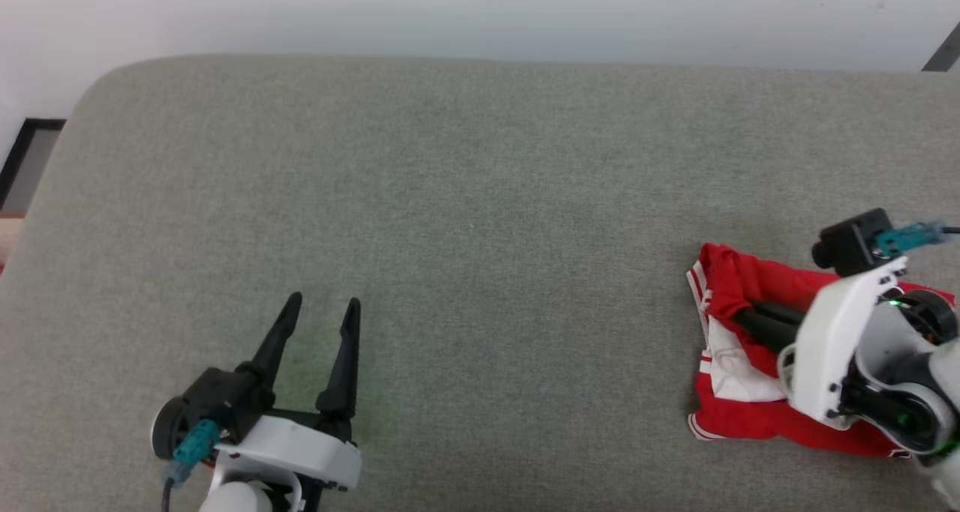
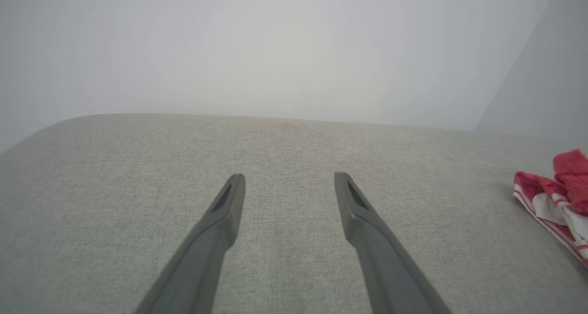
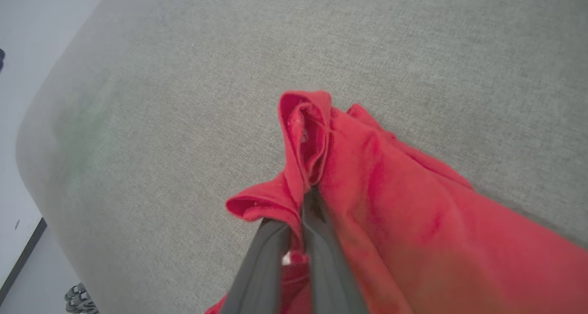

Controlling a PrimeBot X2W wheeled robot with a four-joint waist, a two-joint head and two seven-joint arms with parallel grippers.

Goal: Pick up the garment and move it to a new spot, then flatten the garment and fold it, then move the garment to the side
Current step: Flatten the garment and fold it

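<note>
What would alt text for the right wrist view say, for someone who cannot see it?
The right gripper, with two long dark fingers, is shut on a raised fold of a crumpled bright red jersey T-shirt, which lies on a grey-green woven fabric surface.

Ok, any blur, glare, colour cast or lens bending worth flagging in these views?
Head view: even, soft light, sharp, faint green glow on the grey cushion beside the left gripper. Left wrist view: hazy, washed-out wall, cushion's far edge bowed. Right wrist view: the garment blurs near the lens, lower right.
</note>
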